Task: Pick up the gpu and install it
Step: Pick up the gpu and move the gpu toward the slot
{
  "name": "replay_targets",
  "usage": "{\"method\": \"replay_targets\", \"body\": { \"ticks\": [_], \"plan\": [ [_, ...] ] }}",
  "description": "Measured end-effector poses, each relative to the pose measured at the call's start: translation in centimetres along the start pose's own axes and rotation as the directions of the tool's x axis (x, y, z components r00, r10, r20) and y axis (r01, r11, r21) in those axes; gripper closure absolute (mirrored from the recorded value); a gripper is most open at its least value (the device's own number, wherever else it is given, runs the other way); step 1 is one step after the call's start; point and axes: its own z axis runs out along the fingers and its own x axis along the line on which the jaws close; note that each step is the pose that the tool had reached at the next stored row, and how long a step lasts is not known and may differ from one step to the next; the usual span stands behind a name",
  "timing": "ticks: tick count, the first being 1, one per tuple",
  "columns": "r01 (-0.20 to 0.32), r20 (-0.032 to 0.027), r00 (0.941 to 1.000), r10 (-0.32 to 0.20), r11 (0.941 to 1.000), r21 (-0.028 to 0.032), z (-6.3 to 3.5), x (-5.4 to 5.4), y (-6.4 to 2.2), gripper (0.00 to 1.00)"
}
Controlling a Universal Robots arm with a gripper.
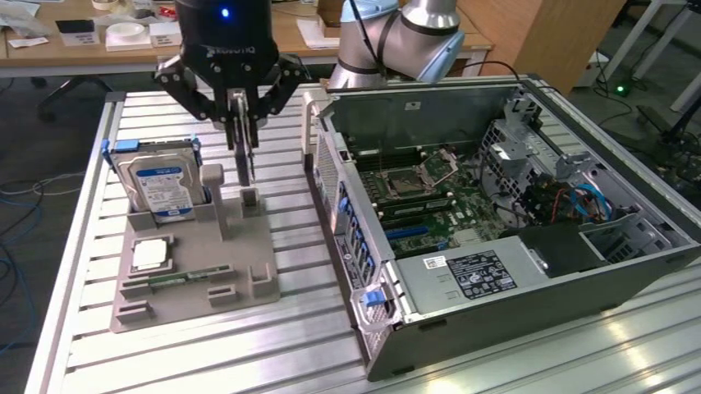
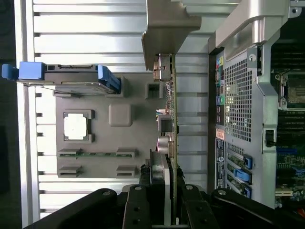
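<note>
i read the exterior view as a clock dial and start from its left; on the slatted metal table (image 1: 307,345) a grey fixture (image 1: 235,246) sits at about eight o'clock from centre; at the fixture's ten o'clock corner a silver hard drive (image 1: 162,187) with a blue-white label stands upright in a blue-edged caddy; toward six o'clock from the drive a square processor chip (image 1: 150,254) lies flat in its pocket; a slim green memory stick (image 1: 180,279) lies just beside it, at five o'clock from the chip; further right, the gripper (image 1: 240,115) hangs at eleven o'clock on the dial, above the fixture's right side, fingers pinching the gpu (image 1: 245,160); the card hangs upright and edge-on, running toward six o'clock from the pincer; on the wrist camera the silver bracket (image 2: 167,28) is at the end away from the wrist; the card's lower end is just at a slotted post of the fixture, and i cannot tell if they touch; at three o'clock from the card, near it, the open computer case (image 1: 515,324) lies on its side, motherboard (image 1: 422,197) facing up.
</note>
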Motion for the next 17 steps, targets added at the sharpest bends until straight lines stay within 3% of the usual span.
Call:
{"method": "replay_targets", "body": {
  "ticks": [17],
  "plan": [
    [-0.02,0.0008,0.9998,0.02,0.9998,-0.0002,-0.7,-0.11,0.06,0.72]
  ]
}}
